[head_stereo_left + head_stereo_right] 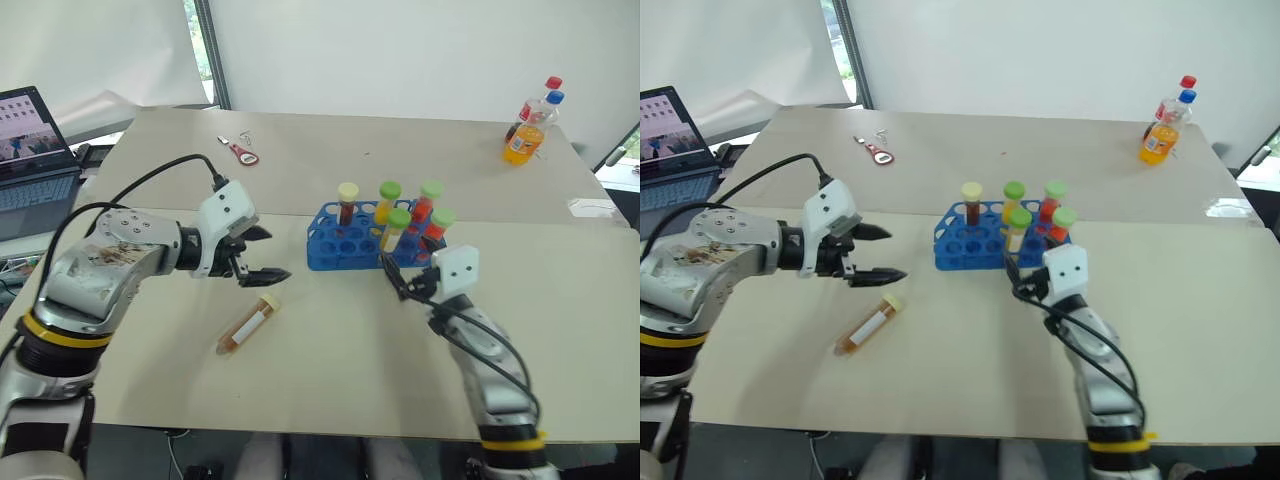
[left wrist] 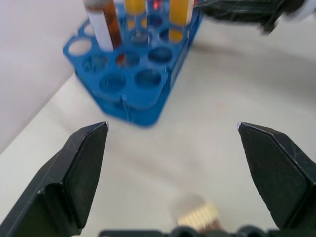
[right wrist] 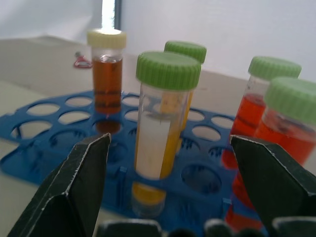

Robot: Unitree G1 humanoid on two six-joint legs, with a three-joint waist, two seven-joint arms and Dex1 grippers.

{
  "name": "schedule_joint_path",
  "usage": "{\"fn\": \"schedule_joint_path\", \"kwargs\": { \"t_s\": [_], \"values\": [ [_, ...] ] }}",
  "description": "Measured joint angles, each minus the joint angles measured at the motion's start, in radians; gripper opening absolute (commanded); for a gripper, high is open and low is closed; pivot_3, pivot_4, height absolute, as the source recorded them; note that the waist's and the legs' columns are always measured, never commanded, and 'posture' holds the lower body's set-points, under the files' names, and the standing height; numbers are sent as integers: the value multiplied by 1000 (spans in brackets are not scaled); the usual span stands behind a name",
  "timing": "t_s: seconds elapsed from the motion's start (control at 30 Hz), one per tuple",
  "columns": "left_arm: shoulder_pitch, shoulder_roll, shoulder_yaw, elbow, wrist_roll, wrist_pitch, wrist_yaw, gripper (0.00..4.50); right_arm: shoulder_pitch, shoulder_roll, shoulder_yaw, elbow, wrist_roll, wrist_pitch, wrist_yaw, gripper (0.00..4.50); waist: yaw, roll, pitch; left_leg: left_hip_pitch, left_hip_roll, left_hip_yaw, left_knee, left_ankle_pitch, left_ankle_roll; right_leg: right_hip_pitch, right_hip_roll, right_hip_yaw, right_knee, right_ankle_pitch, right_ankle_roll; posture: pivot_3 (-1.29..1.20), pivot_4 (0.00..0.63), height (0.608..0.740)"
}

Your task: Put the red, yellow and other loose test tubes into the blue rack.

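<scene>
The blue rack point(image 1: 335, 245) stands mid-table with several capped test tubes upright in it: a brown one point(image 1: 347, 203), yellow ones point(image 1: 397, 228) and red ones point(image 1: 438, 226). One loose test tube point(image 1: 249, 322), brown with a pale yellow cap, lies on the table in front of the rack's left end. My left gripper point(image 1: 258, 255) hovers open just above and behind that tube, pointing toward the rack point(image 2: 143, 106). My right gripper point(image 3: 170, 138) is open at the rack's near right side, its fingers either side of a standing yellow tube point(image 3: 160, 143) without touching it.
A laptop point(image 1: 30, 150) sits at the far left edge. A red-handled tool point(image 1: 243, 152) lies at the back of the table. Two drink bottles point(image 1: 530, 125) stand at the back right. A seam runs across the table behind the rack.
</scene>
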Motion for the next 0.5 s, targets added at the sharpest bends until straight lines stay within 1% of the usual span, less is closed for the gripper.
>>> {"fn": "schedule_joint_path", "kwargs": {
  "t_s": [0.07,0.1,0.23,0.33,0.43,0.5],
  "values": [
    [-12,54,-13,-40,-27,104,-7,4500,19,-109,-21,-102,104,117,100,4353,-1,0,0,1,0,0,0,0,0,1,0,0,-1,0,0,0,150,691],
    [-18,66,-14,-52,-44,151,-8,4500,17,-149,-35,-146,152,174,136,4353,-1,0,0,2,0,0,0,0,0,1,0,0,-2,0,0,0,150,691],
    [-26,70,-45,-78,-80,328,32,4500,-12,-308,-31,-260,306,351,282,4353,1,-1,1,3,1,0,0,0,0,1,1,0,-1,-1,-1,0,150,691],
    [-33,35,-73,-72,-80,429,96,4500,-57,-374,-24,-303,387,445,347,4353,6,-2,1,3,0,0,0,0,0,2,1,0,-1,-1,-1,0,150,691],
    [-54,3,-122,-57,-80,503,138,4500,-113,-444,4,-317,431,519,397,4353,9,-2,1,2,-1,0,1,0,0,2,0,0,-2,-1,-1,0,150,691],
    [-64,-1,-164,-31,-79,517,155,4500,-147,-462,5,-319,455,551,422,4353,9,-3,1,2,0,0,1,0,0,1,0,0,-3,-1,-1,0,150,691]
  ]
}}
